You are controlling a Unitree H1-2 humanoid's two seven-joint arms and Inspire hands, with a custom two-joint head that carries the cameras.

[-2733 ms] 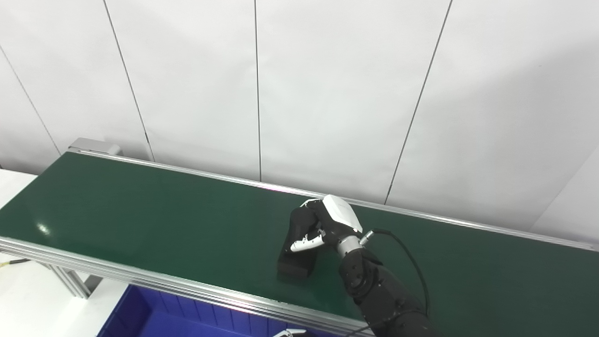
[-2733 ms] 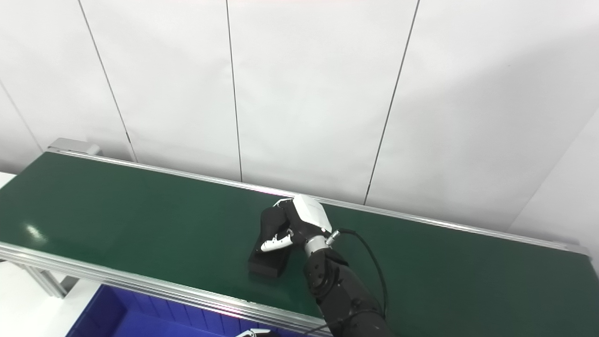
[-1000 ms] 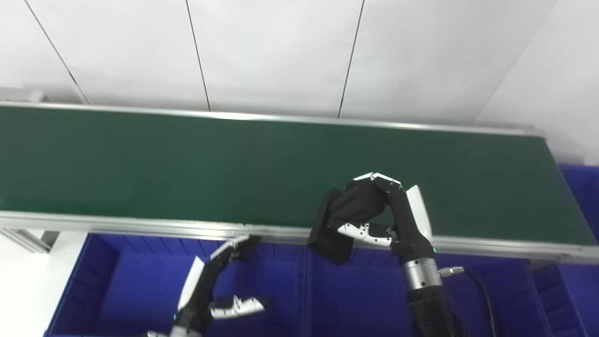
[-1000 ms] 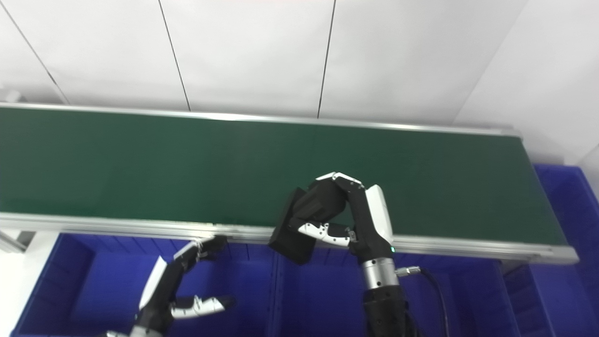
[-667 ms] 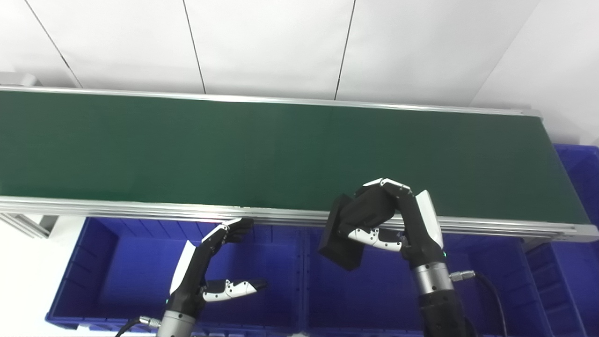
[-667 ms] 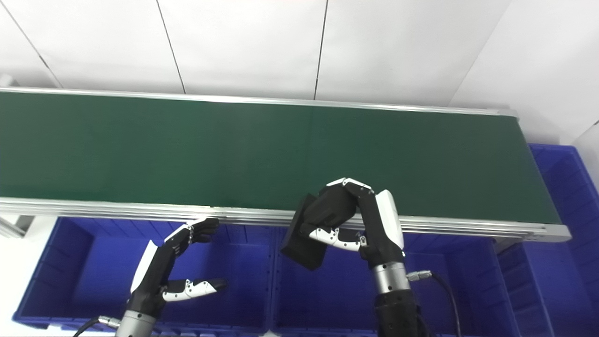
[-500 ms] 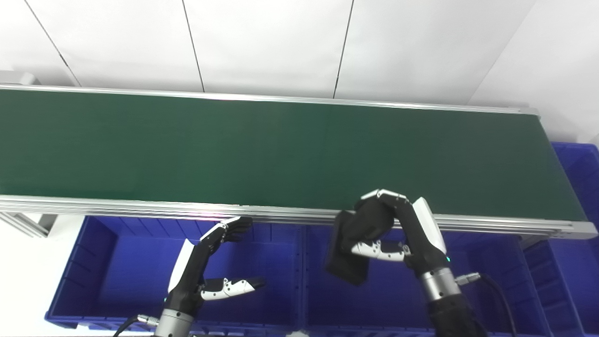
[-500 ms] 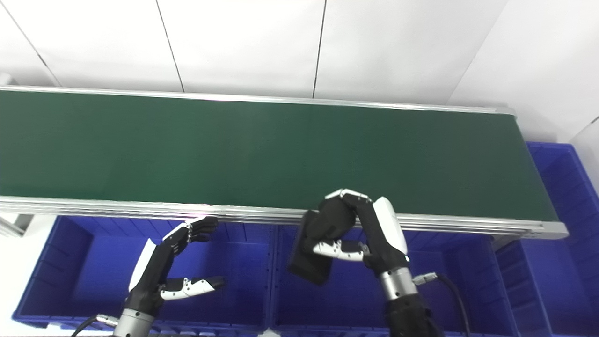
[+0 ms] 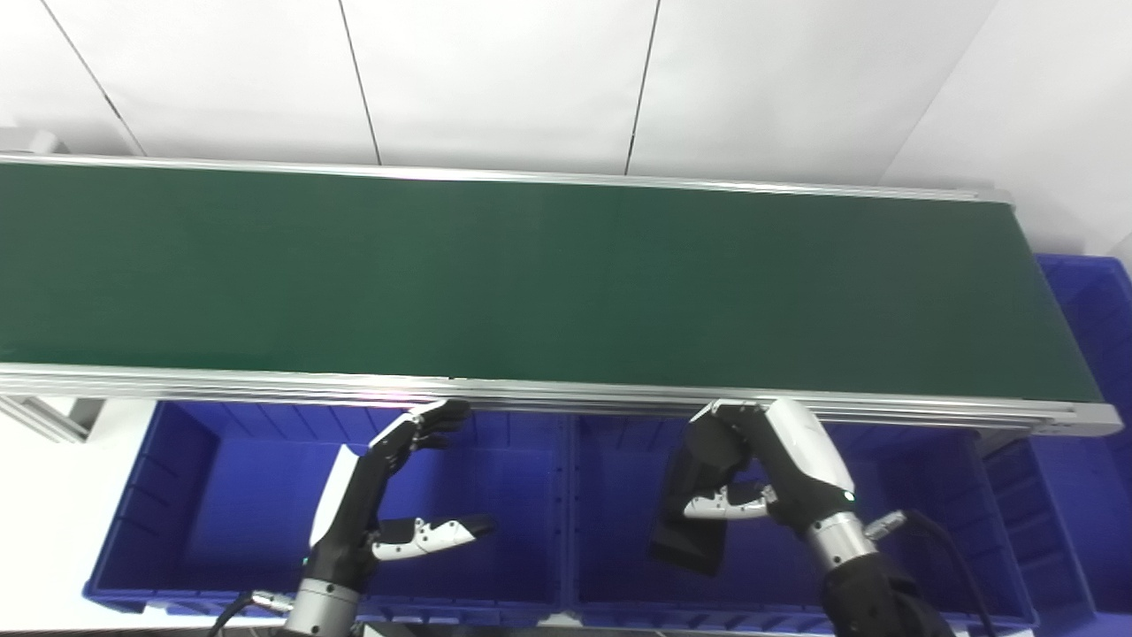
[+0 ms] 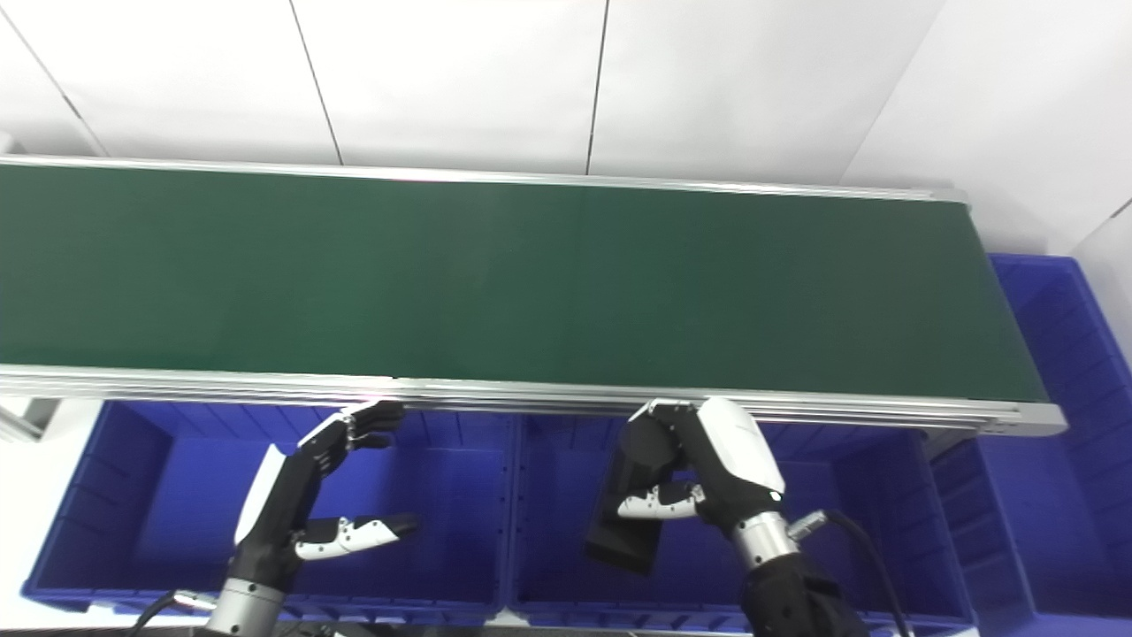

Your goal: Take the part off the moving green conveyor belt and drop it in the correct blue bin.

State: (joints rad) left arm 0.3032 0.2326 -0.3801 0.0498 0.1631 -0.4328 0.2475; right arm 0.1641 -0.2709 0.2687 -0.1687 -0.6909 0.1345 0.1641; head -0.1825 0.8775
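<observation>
You had the black part (image 9: 688,522) gripped between the right hand's (image 9: 768,469) curled fingers (image 9: 712,433) and thumb, hanging below them inside the middle blue bin (image 9: 610,566). Your left hand (image 9: 380,504) hovered spread and empty over the neighbouring bin (image 9: 168,495), below the conveyor belt (image 9: 531,274).

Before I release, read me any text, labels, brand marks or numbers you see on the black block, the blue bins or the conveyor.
None: no readable text, label, number or sign shows in either view.
Flat black rectangular block, held by the right hand: plain faces, no marking.
Blue plastic bins: bare walls, no tags visible.
Green conveyor belt and its aluminium rail: unmarked.
Left hand, open: no lettering visible.
</observation>
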